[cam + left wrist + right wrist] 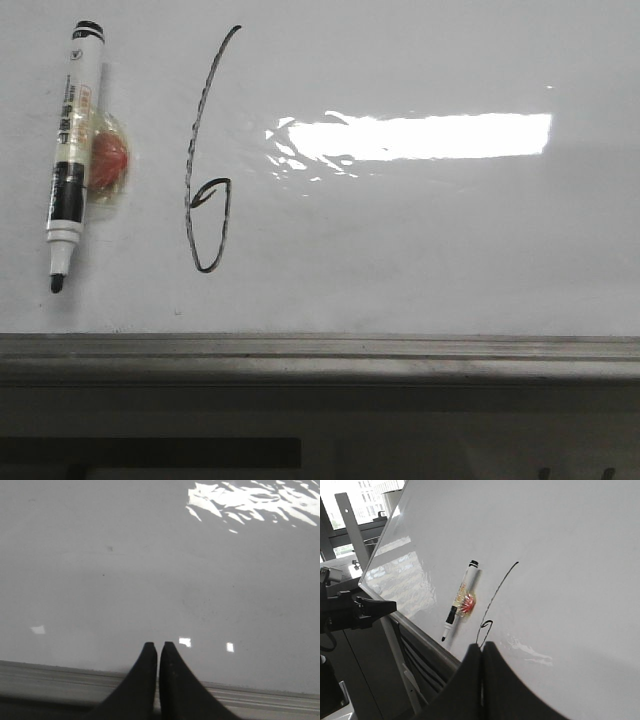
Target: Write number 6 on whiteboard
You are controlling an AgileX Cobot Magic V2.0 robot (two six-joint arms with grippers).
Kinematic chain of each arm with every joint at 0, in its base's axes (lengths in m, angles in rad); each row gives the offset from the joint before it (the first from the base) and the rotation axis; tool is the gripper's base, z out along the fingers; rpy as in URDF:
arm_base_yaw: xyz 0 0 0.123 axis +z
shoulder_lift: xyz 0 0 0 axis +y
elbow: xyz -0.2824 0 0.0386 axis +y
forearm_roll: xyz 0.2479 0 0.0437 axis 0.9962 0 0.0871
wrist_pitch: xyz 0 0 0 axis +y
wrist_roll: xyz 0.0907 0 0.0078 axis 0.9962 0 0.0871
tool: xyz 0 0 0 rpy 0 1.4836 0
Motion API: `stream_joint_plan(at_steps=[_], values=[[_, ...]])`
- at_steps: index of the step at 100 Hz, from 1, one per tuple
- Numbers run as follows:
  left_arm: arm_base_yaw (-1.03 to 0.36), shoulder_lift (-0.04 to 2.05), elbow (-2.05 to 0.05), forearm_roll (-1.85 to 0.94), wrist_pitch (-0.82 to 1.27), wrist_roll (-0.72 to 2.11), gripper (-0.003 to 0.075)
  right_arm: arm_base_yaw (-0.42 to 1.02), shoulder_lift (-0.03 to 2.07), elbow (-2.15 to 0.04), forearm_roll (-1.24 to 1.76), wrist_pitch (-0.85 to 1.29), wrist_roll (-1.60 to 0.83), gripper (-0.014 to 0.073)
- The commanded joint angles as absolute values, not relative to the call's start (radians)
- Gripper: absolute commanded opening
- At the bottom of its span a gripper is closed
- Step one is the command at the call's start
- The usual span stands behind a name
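While both grippers, left and right, point at the whiteboard with jaws pressed together on nothing, we see the 6 drawn beside the marker. Our right fingers reach just the bottom of its lower loop in that wrist view.

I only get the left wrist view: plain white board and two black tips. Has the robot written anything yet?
Observer: Yes. The front view shows a black number 6 drawn on the whiteboard, tall and narrow.
Operator: Where did the pen go?
Observer: The marker sits on the board just left of the 6, tip pointing down, uncapped, with no gripper holding it.
Operator: And the other arm?
Observer: In the right wrist view, the right gripper is shut with nothing between its fingers.
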State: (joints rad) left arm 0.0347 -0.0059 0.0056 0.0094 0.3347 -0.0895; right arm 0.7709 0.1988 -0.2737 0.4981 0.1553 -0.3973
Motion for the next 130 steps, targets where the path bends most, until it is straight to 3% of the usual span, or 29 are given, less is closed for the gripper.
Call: stream_joint_plan(at_steps=[1, 76, 103, 130], values=[[0.038, -0.037, 0.050, 0.010, 0.292, -0.100, -0.0019, 0.773, 0.207, -0.302, 0.500, 0.092, -0.406, -0.0064], [0.038, -0.037, 0.050, 0.010, 0.292, -0.100, -0.0019, 0.735, 0.207, -0.296, 0.416, 0.040, -0.402, -0.0064], [0.038, -0.037, 0.050, 0.010, 0.292, -0.100, -0.0019, 0.440, 0.239, -0.263, 0.060, -0.145, -0.007, -0.0064], [0.038, -0.037, 0.050, 0.010, 0.292, -0.100, -0.0019, 0.096, 0.239, -0.152, 0.000, -0.154, 0.034, -0.0064]])
